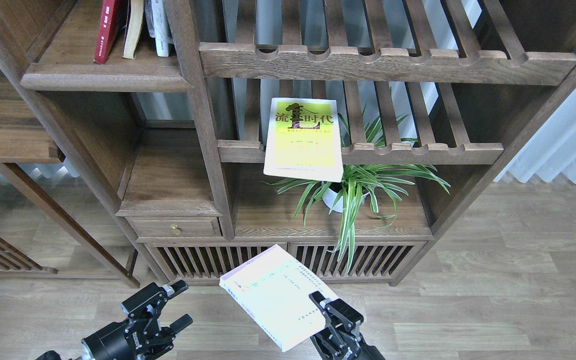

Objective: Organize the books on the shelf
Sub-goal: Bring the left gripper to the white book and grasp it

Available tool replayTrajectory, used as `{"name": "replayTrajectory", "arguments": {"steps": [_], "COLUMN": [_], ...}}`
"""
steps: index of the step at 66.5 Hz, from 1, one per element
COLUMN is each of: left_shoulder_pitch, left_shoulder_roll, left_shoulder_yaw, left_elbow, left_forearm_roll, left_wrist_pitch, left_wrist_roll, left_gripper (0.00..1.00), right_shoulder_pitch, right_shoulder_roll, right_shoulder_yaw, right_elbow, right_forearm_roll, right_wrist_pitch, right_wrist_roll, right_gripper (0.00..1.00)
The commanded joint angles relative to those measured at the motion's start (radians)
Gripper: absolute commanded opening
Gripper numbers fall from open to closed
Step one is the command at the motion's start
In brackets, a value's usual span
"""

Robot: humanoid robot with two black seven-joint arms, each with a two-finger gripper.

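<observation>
The right gripper (329, 305), jaws clenched on the white book (278, 300), holds it low with its long axis slanting up-left toward the shelf (105, 80), far above; the left gripper (178, 305) hangs released.

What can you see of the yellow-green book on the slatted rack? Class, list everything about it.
The yellow-green book is a thin paperback: green at the top of its cover fading to pale yellow, bold black Chinese title, white border. It is closed and lies cover up on the lower slatted rack, its near edge sticking out past the notched front rail, above the leaves of the potted plant. Neither gripper touches it.
</observation>
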State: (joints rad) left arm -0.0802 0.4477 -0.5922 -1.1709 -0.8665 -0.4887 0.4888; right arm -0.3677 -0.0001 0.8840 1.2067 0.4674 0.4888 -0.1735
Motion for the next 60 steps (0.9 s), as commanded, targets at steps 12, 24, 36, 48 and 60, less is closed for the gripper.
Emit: {"name": "replayTrajectory", "arguments": {"steps": [12,24,36,48,60], "left_shoulder_pitch": [-0.004,-0.016,-0.033,-0.032,-0.029], "left_shoulder_roll": [-0.053,-0.069,-0.078,-0.1,-0.122], "left_shoulder_yaw": [0.028,0.061,0.077,0.078,0.078], "left_elbow": [0.02,0.039,0.056,0.057,0.059], "left_forearm_roll": [0.001,0.001,0.003,0.003,0.003], "left_wrist_pitch": [0.0,0.0,0.0,0.0,0.0], "left_wrist_roll": [0.0,0.0,0.0,0.0,0.0], "left_gripper": [0.99,0.97,0.92,0.81,0.52], "right_shoulder_pitch": [0.0,0.0,-0.002,-0.005,-0.008], "right_shoulder_roll": [0.0,0.0,0.0,0.0,0.0], "right_shoulder_yaw": [-0.048,-0.069,-0.076,-0.096,-0.097], "right_elbow": [-0.001,0.001,0.001,0.001,0.001], "right_forearm_roll": [-0.006,-0.007,-0.007,-0.009,-0.009], "right_wrist_pitch": [0.0,0.0,0.0,0.0,0.0], "right_wrist_roll": [0.0,0.0,0.0,0.0,0.0], "right_gripper": [0.15,0.15,0.14,0.14,0.14]}}
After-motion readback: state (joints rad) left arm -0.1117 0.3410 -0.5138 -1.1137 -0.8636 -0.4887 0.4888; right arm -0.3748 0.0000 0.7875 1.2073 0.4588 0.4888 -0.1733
